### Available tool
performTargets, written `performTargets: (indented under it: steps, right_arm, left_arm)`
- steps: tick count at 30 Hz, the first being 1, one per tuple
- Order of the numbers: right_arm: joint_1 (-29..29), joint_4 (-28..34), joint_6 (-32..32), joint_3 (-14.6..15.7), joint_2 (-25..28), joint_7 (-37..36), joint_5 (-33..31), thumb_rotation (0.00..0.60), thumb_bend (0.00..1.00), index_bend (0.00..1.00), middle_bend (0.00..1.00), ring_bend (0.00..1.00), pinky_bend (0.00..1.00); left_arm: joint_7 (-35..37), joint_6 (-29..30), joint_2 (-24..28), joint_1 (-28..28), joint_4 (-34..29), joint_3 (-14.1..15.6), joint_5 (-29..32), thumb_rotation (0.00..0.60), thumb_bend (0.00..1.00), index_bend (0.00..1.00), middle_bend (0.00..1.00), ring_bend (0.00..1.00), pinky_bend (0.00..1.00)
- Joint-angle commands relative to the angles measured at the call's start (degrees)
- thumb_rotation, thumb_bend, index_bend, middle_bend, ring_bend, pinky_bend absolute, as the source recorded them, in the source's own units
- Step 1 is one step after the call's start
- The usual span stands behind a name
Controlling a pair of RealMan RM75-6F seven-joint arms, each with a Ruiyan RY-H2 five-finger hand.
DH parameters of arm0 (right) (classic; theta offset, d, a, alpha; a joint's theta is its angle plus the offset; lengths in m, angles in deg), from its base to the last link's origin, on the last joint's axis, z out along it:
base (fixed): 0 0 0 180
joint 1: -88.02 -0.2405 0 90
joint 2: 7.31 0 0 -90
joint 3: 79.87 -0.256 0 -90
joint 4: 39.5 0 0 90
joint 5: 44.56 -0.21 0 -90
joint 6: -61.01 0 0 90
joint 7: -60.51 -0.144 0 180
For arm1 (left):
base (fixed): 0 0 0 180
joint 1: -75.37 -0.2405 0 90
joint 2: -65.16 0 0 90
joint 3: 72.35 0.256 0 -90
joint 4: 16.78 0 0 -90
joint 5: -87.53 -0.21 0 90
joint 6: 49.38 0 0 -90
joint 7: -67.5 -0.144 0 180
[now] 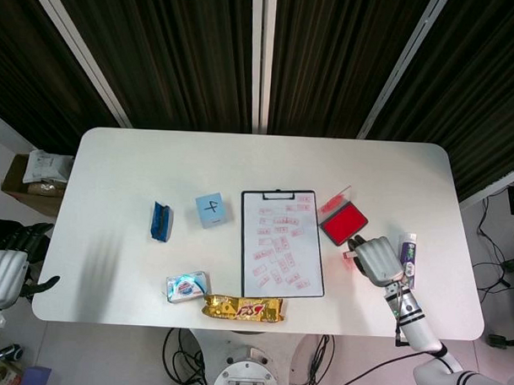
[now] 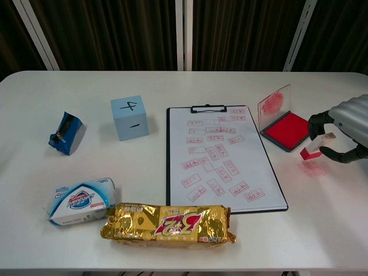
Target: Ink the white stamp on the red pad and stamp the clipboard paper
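Note:
My right hand [image 2: 347, 131] [image 1: 378, 260] pinches the white stamp [image 2: 318, 146], tilted with its red base lifted off the table. It hangs just right of the open red ink pad [image 2: 289, 130] [image 1: 344, 223], whose clear lid stands up at the back. The clipboard [image 2: 219, 155] [image 1: 281, 241] lies in the middle, its paper covered with several red stamp marks. A faint red ink smudge shows on the table under the stamp. My left hand [image 1: 8, 268] hangs off the table's left edge, fingers apart and holding nothing.
A tube [image 1: 407, 258] lies right of my right hand. A blue cube [image 2: 130, 117], a blue sharpener-like object [image 2: 66, 133], a soap packet [image 2: 81, 200] and a gold snack pack [image 2: 168, 223] sit left of and below the clipboard.

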Motion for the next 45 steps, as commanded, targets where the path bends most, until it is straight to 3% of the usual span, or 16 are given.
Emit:
performTargets:
  steps: [1, 7, 14, 26, 45]
  right_arm:
    - [-1.61, 0.72, 1.01, -1.77, 1.06, -0.86, -1.01, 0.600, 0.40, 0.70, 0.61, 0.83, 1.00]
    - [-5.87, -1.37, 5.93, -4.74, 0.90, -2.30, -3.39, 0.600, 0.42, 0.80, 0.70, 0.84, 1.00]
    - [-10.44, -7.57, 10.22, -4.87, -0.57, -6.84, -2.71, 0.600, 0.46, 0.90, 0.77, 0.86, 1.00]
    - [-12.75, -16.37, 13.15, -3.64, -5.46, -10.28, -3.51, 0.600, 0.46, 0.92, 0.78, 0.86, 1.00]
    - [-14.04, -22.23, 14.70, -1.99, -9.43, -11.13, -3.95, 0.600, 0.47, 0.98, 0.83, 0.87, 1.00]
  left_arm:
    - [0.09, -0.01, -0.04, -0.03, 0.08, 0.02, 0.01, 0.600, 0.00, 0.14, 0.16, 0.16, 0.27]
    - [0.41, -0.19, -0.40, -0.13, 0.47, 0.04, 0.27, 0.600, 0.00, 0.14, 0.16, 0.16, 0.27]
    - [0.72, 0.22, -0.07, -0.44, 0.73, -0.06, 0.44, 0.600, 0.00, 0.14, 0.16, 0.16, 0.27]
    - [0.90, -0.48, 0.12, 0.02, 0.78, -0.32, 0.58, 0.600, 0.00, 0.14, 0.16, 0.16, 0.29]
    - [0.76, -0.99, 0.18, 0.34, 0.88, -0.62, 1.04, 0.600, 0.00, 0.14, 0.16, 0.16, 0.29]
